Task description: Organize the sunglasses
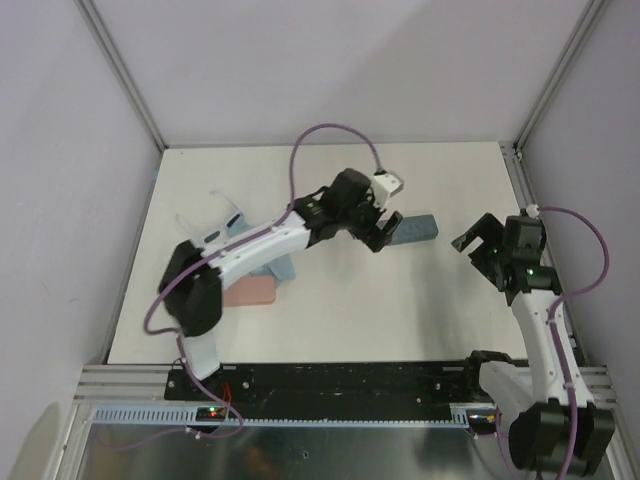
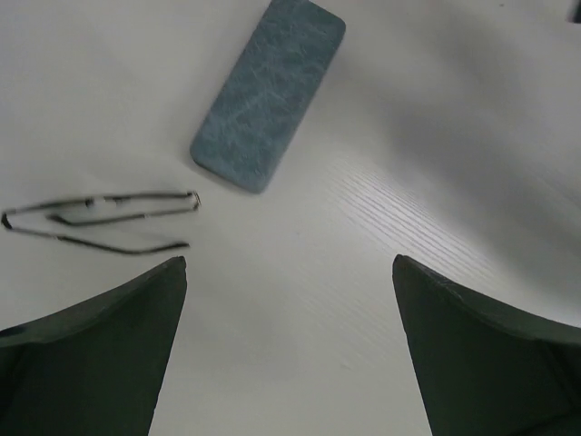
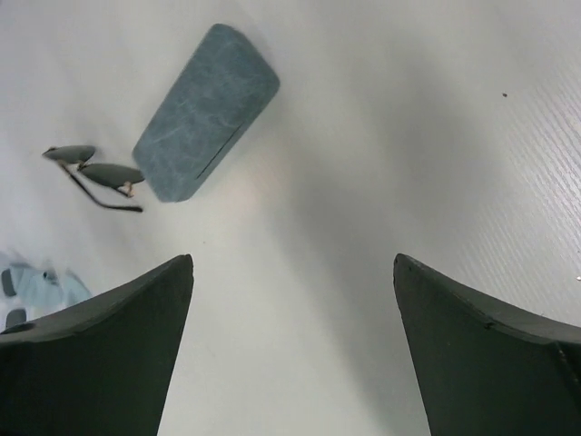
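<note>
The thin dark-framed sunglasses (image 2: pixel 100 221) lie folded on the white table, just left of the grey-blue case (image 2: pixel 268 91). In the right wrist view the same sunglasses (image 3: pixel 95 173) rest beside the case (image 3: pixel 204 113). My left gripper (image 2: pixel 289 263) hovers open over bare table near them, with nothing between its fingers. From above, this gripper (image 1: pixel 382 236) hides the dark pair. The white-framed sunglasses (image 1: pixel 226 215) lie at the far left, partly under the left arm. My right gripper (image 1: pixel 478 255) stands open and empty to the right of the case (image 1: pixel 417 229).
A pink case (image 1: pixel 250 291) and a light blue cloth (image 1: pixel 280 269) lie near the left arm's elbow. A bit of blue cloth (image 3: pixel 36 286) shows at the left edge of the right wrist view. Grey walls close in the table on three sides.
</note>
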Action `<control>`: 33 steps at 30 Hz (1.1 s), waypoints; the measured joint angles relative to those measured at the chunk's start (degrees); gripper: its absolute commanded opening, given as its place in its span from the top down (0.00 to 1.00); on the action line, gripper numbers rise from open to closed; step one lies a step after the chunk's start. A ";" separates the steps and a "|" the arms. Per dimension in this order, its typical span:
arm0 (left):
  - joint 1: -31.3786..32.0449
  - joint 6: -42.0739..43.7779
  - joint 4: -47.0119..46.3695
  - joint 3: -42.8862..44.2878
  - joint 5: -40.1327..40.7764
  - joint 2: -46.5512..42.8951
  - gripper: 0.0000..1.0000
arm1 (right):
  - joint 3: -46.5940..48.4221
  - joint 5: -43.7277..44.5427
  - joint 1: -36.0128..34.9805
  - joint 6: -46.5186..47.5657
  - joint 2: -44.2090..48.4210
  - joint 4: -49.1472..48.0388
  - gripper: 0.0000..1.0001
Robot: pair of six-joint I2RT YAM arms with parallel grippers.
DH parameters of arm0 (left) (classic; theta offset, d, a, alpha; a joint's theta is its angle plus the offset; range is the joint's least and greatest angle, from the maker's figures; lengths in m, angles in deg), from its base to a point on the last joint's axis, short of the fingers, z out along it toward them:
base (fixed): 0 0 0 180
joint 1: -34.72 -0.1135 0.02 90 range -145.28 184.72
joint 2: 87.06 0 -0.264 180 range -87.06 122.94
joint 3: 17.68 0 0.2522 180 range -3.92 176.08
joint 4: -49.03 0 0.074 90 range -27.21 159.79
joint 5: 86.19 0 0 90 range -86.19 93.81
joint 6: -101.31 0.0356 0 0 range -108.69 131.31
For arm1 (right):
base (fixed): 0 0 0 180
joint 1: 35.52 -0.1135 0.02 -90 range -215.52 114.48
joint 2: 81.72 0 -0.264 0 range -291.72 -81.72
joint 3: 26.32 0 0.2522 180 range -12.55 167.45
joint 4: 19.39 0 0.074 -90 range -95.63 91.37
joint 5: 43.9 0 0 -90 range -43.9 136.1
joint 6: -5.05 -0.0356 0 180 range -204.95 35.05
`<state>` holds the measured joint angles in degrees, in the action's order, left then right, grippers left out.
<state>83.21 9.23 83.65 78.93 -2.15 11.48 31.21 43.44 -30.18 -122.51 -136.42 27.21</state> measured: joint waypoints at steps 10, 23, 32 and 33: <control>-0.07 14.75 0.63 25.03 -1.31 25.99 0.00 | -0.55 -7.63 0.90 6.19 17.18 3.65 0.01; -1.16 20.61 2.62 38.01 -3.50 41.51 0.00 | -0.70 -11.85 1.05 6.58 19.98 5.92 0.01; -4.39 19.04 3.39 38.88 -11.02 42.93 0.04 | -0.70 -13.33 1.05 6.08 18.56 5.31 0.01; -4.61 18.82 3.43 38.88 -11.41 42.93 0.05 | -0.70 -13.38 1.05 6.03 18.43 5.20 0.01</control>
<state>78.60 28.04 87.08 117.81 -13.56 54.41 30.51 30.06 -29.13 -116.48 -117.99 32.41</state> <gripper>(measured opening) 0.970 0.992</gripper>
